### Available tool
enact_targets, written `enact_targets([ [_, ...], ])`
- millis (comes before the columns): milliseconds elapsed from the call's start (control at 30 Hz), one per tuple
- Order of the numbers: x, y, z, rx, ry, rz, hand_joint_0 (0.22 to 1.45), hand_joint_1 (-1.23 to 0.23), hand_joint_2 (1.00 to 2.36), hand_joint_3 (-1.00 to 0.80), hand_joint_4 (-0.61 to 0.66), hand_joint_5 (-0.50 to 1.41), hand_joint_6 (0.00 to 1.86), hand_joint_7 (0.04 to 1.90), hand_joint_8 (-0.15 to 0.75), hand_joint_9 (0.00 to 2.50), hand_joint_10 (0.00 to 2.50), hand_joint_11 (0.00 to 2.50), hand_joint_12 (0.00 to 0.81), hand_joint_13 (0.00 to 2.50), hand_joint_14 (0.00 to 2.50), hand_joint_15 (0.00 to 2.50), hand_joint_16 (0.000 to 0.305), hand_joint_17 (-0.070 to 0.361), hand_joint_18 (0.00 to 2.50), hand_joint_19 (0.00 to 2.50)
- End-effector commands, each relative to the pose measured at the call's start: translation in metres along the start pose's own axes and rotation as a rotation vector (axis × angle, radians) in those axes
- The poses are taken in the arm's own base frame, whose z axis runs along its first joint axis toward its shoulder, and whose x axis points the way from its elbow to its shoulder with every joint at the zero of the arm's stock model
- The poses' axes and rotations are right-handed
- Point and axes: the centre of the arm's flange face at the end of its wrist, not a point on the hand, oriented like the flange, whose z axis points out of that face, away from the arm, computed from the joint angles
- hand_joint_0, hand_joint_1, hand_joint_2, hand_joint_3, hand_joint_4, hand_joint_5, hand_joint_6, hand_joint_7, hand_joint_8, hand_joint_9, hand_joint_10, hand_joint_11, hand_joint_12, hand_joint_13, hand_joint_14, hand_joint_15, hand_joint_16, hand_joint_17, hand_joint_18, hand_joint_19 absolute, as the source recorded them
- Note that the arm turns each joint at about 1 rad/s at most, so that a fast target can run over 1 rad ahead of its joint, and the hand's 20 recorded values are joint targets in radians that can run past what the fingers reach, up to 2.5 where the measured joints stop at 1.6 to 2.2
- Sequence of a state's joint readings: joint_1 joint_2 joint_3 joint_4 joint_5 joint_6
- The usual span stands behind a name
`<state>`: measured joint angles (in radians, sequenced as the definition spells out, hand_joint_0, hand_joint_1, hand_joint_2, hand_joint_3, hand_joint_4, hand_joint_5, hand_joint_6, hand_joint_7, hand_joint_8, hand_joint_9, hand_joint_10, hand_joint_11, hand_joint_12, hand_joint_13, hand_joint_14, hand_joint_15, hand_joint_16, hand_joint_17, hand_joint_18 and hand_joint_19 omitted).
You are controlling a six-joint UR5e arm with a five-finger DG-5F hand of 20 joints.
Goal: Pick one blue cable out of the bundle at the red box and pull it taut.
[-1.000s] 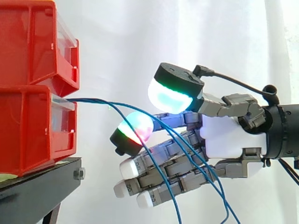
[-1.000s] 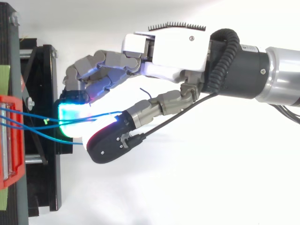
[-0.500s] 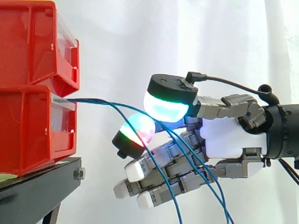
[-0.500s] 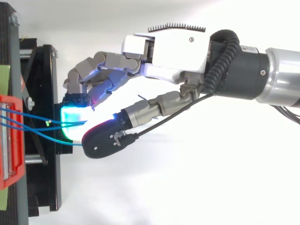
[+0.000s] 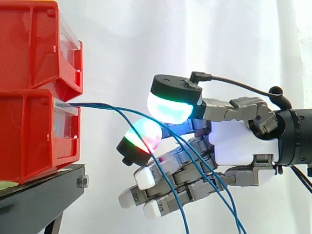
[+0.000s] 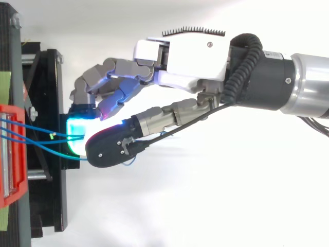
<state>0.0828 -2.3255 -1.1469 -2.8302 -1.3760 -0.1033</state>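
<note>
hand (image 5: 239,141): white palm, grey jointed fingers | fingertips (image 5: 168,108): thick black-backed pads, glowing cyan, green, red | arm (image 6: 308,87): black wrist, silver tube

A white curtain (image 5: 146,39) hangs behind everything. At upper left sits the upper bin (image 5: 34,44), red, with a clear front panel. A black stand (image 5: 44,190) fills the lower left corner, with a silver nut (image 5: 82,182) on its near corner. From above, the stand (image 6: 51,103) runs down the left side, with a silver rod (image 6: 38,175) crossing it and a green strip (image 6: 4,82), possibly tape, at the very edge. The floor (image 6: 205,206) below is plain white.
</note>
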Motion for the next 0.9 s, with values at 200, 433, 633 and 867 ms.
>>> enact_targets([
  [200, 0.0001, -0.0002, -0.0001, 0.000, 0.000, 0.000, 0.59, -0.74, 1.02, -0.19, 0.13, -0.10, 0.83, 1.02, 0.357, 0.88, 0.01, 0.48, 0.360, 0.44, 0.01, 0.16, 0.051, 0.114, 0.43, 0.22],
  [433, 0.0001, -0.0002, -0.0001, 0.000, 0.000, 0.000, 0.63, -0.90, 1.02, -0.17, 0.10, -0.12, 0.85, 1.03, 0.346, 0.84, 0.01, 0.49, 0.361, 0.43, 0.01, 0.15, 0.052, 0.116, 0.46, 0.19],
  [633, 0.0000, 0.0003, 0.0001, 0.000, 0.000, 0.000, 0.68, -0.95, 1.02, -0.28, 0.06, -0.14, 0.88, 1.05, 0.324, 0.77, 0.01, 0.47, 0.364, 0.40, 0.01, 0.13, 0.052, 0.118, 0.45, 0.16],
  [867, 0.0012, 0.0006, 0.0002, -0.001, 0.002, -0.002, 0.58, -0.92, 1.00, -0.50, 0.17, -0.14, 0.86, 0.97, 0.326, 0.75, 0.01, 0.45, 0.370, 0.36, 0.00, 0.12, 0.054, 0.121, 0.41, 0.18],
])
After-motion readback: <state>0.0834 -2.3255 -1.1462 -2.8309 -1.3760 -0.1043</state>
